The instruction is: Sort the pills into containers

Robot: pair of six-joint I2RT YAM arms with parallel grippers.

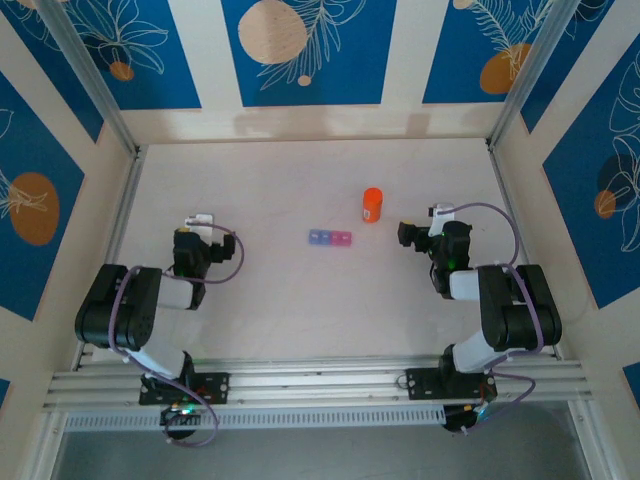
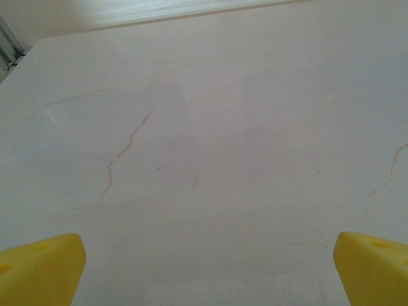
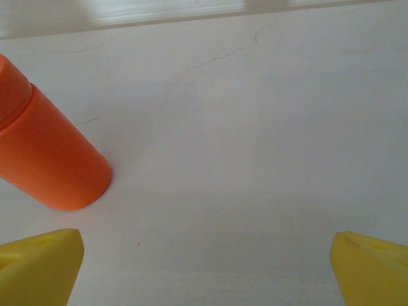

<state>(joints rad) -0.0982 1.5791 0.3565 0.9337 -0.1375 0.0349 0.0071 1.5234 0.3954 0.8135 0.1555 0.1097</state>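
**Pill-box strip mid-table, both grippers wide apart and holding nothing**

The pill-box strip [image 1: 330, 238] lies flat near the middle of the table [image 1: 270, 180], its four joined sections running left to right: two blue, two pink. The overhead view is too small to tell whether the lids are up or what is inside.

Just behind and to the right of the strip, apart from it, an orange pill bottle [image 1: 372, 204] stands upright with its cap on. In the right wrist view the same bottle [image 3: 44, 156] sits at the left edge, ahead of the left yellow fingertip and clear of it.

The right gripper [image 1: 438, 214] hangs to the right of the bottle, well clear of the strip. Its jaws are spread wide over bare tabletop, as the right wrist view shows [image 3: 207, 239], with nothing between them.

The left gripper [image 1: 200, 220] is to the left of the strip, well apart from it. In the left wrist view [image 2: 209, 245] its yellow fingers [image 2: 38, 271] stand at opposite corners, fully parted over a pale surface marked by thin hairline cracks.

Blue panels with leaf and orange-disc prints [image 1: 300, 45] wall in the table.
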